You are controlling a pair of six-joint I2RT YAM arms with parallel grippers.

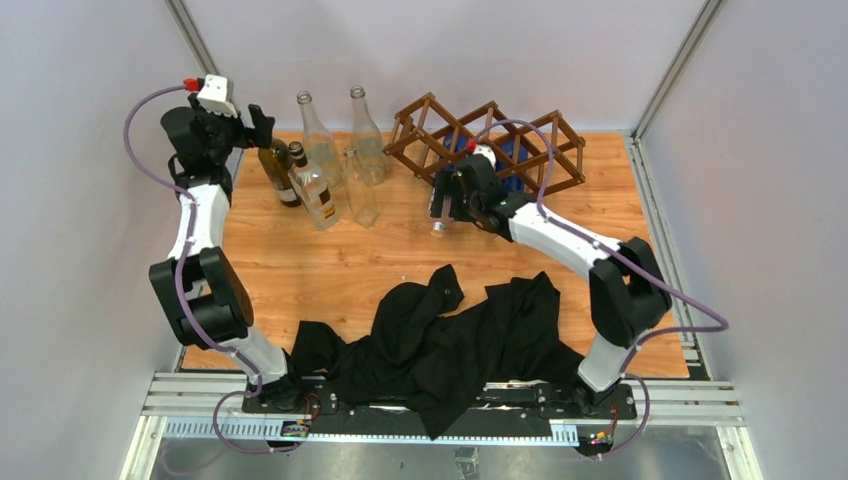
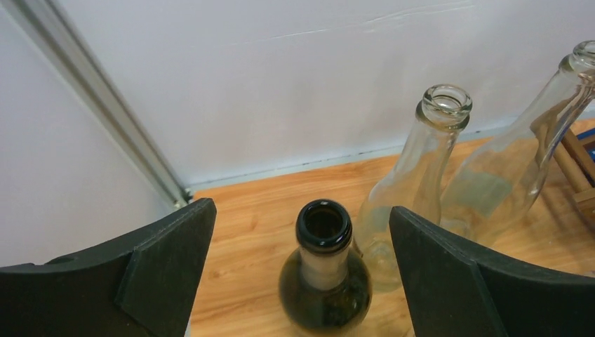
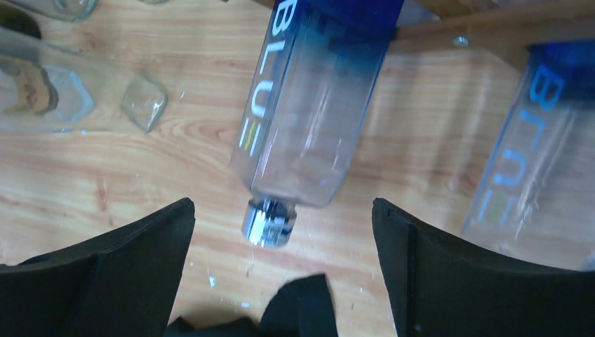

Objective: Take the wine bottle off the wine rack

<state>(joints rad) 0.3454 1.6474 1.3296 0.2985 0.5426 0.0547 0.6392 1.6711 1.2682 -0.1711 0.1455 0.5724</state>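
The wine bottle (image 3: 309, 119), clear along its neck and shoulder and shading to deep blue toward its base, has a short silver screw cap and pale lettering down its side that begins "BLU". It lies tilted with its blue end inside a cell of the dark brown wooden lattice wine rack (image 1: 487, 140) and its capped neck sticking out toward the near edge of the light wooden desk (image 1: 400, 260). The rack stands at the far edge of the desk, right of centre. A second blue-and-clear lettered bottle (image 3: 533, 154) lies in the rack just to the side of the first. The right gripper (image 3: 282, 207) hangs over the wine bottle's neck with its jaws spread wide, one on either side of the cap and clear of it, gripping nothing. Near the far left corner, the left gripper (image 2: 298, 210) is likewise wide apart, its jaws flanking the open mouth of an upright dark green glass bottle (image 2: 324, 274) without touching it. Several tall clear glass bottles (image 2: 421, 175) stand just beside that one. A crumpled black cloth (image 1: 450, 340) lies along the near edge between the two arm bases
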